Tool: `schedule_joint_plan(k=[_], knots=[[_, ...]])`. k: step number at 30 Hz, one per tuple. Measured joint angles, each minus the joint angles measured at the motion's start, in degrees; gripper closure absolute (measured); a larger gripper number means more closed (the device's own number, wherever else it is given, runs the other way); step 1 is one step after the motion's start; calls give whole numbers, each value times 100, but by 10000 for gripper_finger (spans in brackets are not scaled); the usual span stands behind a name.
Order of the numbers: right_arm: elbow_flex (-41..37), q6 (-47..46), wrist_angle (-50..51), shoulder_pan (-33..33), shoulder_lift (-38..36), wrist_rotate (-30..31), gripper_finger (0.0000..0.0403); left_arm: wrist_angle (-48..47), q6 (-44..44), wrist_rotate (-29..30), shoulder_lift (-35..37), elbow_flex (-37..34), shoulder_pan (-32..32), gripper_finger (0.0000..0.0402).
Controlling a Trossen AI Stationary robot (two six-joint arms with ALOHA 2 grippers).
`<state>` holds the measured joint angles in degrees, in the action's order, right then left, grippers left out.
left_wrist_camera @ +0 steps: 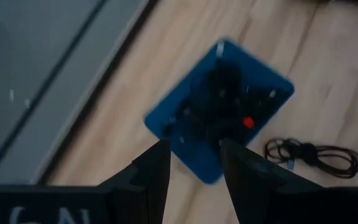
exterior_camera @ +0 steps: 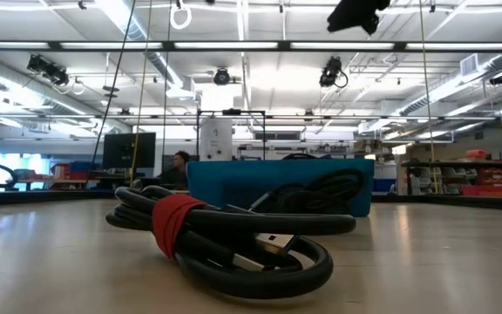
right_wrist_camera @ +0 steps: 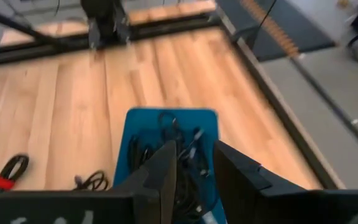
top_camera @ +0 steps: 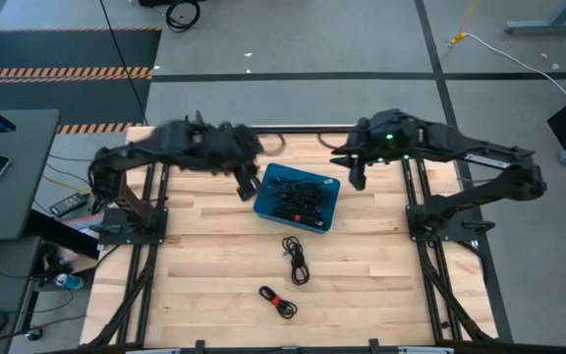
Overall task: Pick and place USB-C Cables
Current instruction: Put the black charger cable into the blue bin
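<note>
Hovering: left gripper point(top_camera: 245, 182) beside bin point(top_camera: 324, 215), parted, empty | right gripper point(top_camera: 357, 175) likewise | two cables point(top_camera: 296, 259) on table point(top_camera: 204, 265).

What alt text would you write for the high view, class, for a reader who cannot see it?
A blue tray full of black cables sits on a wooden table, with the left gripper and right gripper hovering on either side. Two more cables, one plain and one red-tied, lie below it.
</note>
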<state>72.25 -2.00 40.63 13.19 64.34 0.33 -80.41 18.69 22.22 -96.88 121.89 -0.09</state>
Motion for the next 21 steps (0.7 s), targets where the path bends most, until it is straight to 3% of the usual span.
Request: schedule_joint_plan(k=[8, 15, 21], knots=[[0, 210, -211, 5, -524, 123, 292, 410, 2278, -10, -7, -1845, -636, 251], [0, 407, -201, 100, -647, 121, 293, 1401, 4178, -472, 6, -2743, -1349, 251], [0, 697, -195, 170, -624, 121, 293, 2096, 4484, -488, 6, -3225, -2087, 251]])
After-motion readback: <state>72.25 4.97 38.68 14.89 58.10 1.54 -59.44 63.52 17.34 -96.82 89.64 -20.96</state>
